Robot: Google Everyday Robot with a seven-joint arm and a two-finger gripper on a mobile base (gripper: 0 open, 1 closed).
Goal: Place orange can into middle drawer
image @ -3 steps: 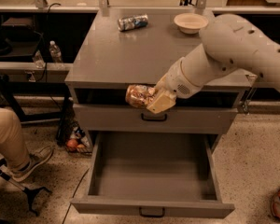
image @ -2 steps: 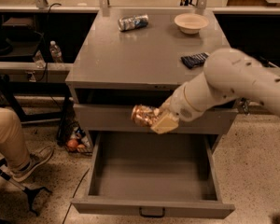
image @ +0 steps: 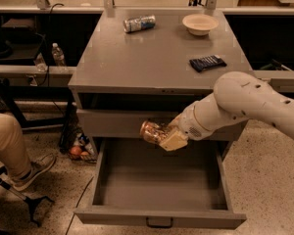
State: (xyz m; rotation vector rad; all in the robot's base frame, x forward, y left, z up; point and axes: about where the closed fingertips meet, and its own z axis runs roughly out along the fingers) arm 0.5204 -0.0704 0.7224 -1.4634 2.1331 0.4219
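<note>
My gripper (image: 162,137) is shut on the orange can (image: 152,131), a shiny orange-gold can held on its side. It hangs in front of the upper grey drawer front (image: 112,124), above the back of the open middle drawer (image: 157,214). That drawer is pulled out wide, with a black handle at its front edge. My white arm (image: 245,104) reaches in from the right.
On the cabinet top lie a silver-blue can (image: 139,23), a pale bowl (image: 200,23) and a dark packet (image: 208,62). A person's leg and shoe (image: 19,155) are at the left, by a chair base. A water bottle (image: 58,57) stands on the left shelf.
The arm has come down and to the right, bringing the orange can from the top opening's level down to just above the open drawer.
</note>
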